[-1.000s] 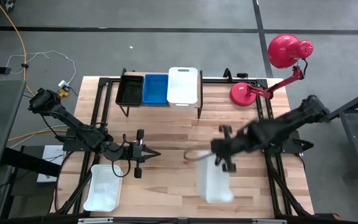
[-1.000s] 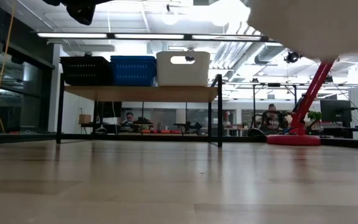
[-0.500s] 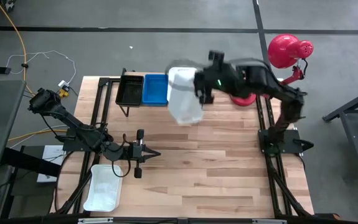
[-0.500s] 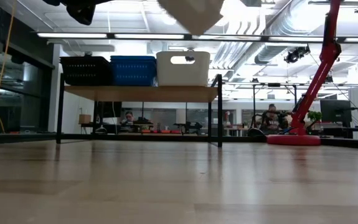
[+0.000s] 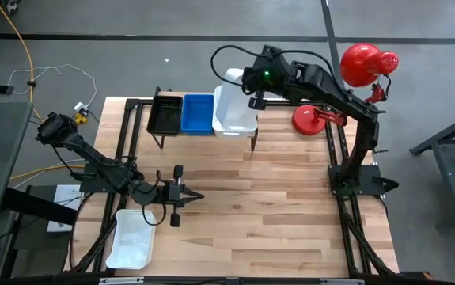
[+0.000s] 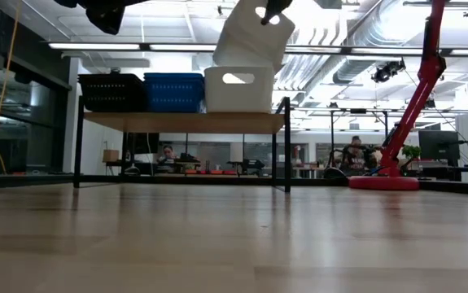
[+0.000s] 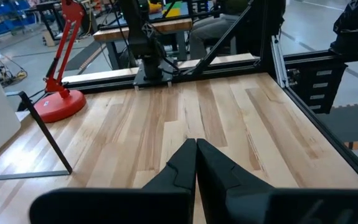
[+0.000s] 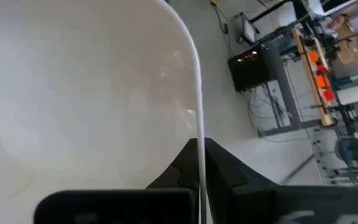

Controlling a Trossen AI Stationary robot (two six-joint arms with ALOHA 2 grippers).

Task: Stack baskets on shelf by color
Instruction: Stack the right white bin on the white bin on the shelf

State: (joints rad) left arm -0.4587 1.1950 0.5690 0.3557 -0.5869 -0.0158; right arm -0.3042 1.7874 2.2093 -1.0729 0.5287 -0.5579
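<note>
On the shelf (image 6: 185,122) at the table's far side stand a black basket (image 5: 164,113), a blue basket (image 5: 198,112) and a white basket (image 6: 238,89) in a row. My right gripper (image 5: 252,85) is shut on a second white basket (image 6: 250,37), held tilted right above the white one on the shelf. A third white basket (image 5: 130,239) lies on the table at the near left. My left gripper (image 5: 189,195) hangs shut over the table's middle left, holding nothing. My right gripper pinches the rim of the white basket's end wall (image 8: 197,124), one finger inside the basket and one outside, close to the handle hole (image 6: 263,15). The fingers slant down from the far right. The basket hangs tilted below them, its lower end just over the shelf's white basket.
A red lamp (image 5: 362,67) stands on its round base (image 5: 310,120) at the table's far right, beside the shelf. Black frame rails run along the table's left and right edges. Bare wood lies between the shelf and the near edge.
My right gripper has risen from low over the table's near right and swung toward the far edge, turning as it went. The white basket has gone with it, lifted clear, and now hangs tilted over the shelf's white basket.
</note>
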